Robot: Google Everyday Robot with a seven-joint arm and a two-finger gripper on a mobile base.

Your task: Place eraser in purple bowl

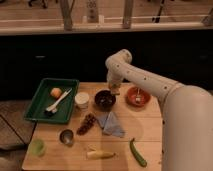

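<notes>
The purple bowl [105, 99] is small, round and very dark, and sits mid-table right of the white cup [81, 100]. My gripper [115, 89] hangs from the white arm just above and right of the bowl's far rim. I see no eraser clear of the gripper; something small and tan shows at the gripper, and I cannot tell what it is.
An orange-red bowl [137, 96] with something inside sits right of the gripper. A green tray [37, 110] with an orange and a brush is at left. In front lie a blue cloth [112, 124], a bunch of dark grapes, a metal cup [66, 136], a banana [100, 154], a green pepper [138, 153] and a green cup [36, 147].
</notes>
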